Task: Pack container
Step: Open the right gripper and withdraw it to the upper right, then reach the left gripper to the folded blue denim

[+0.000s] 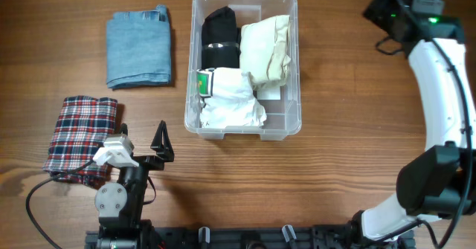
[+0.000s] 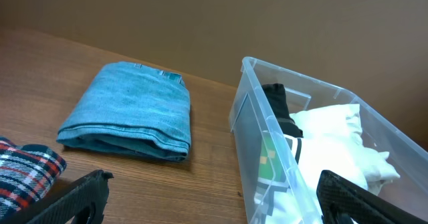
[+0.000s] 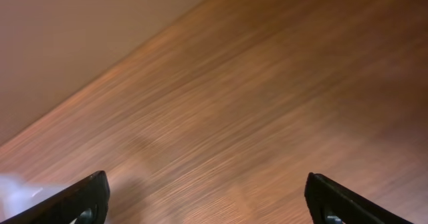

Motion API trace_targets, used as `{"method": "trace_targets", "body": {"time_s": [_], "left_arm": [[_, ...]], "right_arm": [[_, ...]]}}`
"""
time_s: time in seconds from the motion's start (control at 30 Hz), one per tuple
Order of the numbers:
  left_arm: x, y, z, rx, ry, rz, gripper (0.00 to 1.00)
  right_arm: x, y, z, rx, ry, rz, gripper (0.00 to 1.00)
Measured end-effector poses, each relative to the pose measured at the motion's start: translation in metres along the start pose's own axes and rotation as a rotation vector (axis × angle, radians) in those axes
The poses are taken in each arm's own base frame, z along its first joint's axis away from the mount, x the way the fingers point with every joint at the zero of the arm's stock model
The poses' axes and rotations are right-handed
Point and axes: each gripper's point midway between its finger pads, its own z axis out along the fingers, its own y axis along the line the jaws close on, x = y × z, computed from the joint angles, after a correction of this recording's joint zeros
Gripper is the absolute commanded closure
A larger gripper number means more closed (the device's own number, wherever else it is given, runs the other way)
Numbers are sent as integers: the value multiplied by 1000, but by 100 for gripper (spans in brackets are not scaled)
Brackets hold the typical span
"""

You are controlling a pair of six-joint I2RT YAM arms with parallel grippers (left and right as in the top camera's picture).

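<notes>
The left claw (image 1: pixel 141 137) is being held wide and empty beside the plaid cloth (image 1: pixel 80 130), the container (image 1: pixel 297 56) lying ahead-right; the right claw (image 3: pixel 207 197) is likewise being held wide.

Overhead, lower left: the left arm (image 1: pixel 117 197) is black, with a round grey joint cap (image 1: pixel 111 198), white camera block (image 1: pixel 113 154), looping black cable (image 1: pixel 29 203) and pointed black left tool (image 1: pixel 161 141). Right edge: the right arm (image 1: pixel 439 85) has a curved white shell, black joints and a green light (image 1: pixel 431 18).
</notes>
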Motion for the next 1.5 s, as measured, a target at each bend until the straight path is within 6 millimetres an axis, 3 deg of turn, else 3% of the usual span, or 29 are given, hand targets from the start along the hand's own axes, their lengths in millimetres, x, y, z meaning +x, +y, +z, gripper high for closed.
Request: {"method": "trace_targets", "body": {"time_s": [0.17,0.23,0.53,0.83,1.1,1.27,1.37,1.5], "left_arm": [[0,0,0,0,0,0,0],[0,0,0,0,0,0,0],[-2,-1,0,3,-9,1,0],[-43,-15,-4,62,-177,12,0],[-51,-23,-2,79,-145,19,0],[-70,-35,20,51,76,66,0],[-81,-43,44,52,173,88,0],[-66,-38,69,43,284,109,0]], "right_arm": [[-1,-53,34,77,54,81,1],[3,-63,45,97,78,92,0],[18,-65,64,105,127,87,0],[21,-65,64,106,137,87,0],[21,-65,64,106,137,87,0],[21,-65,64,105,137,87,0],[21,-65,64,105,138,87,0],[21,-65,64,105,138,87,0]]}}
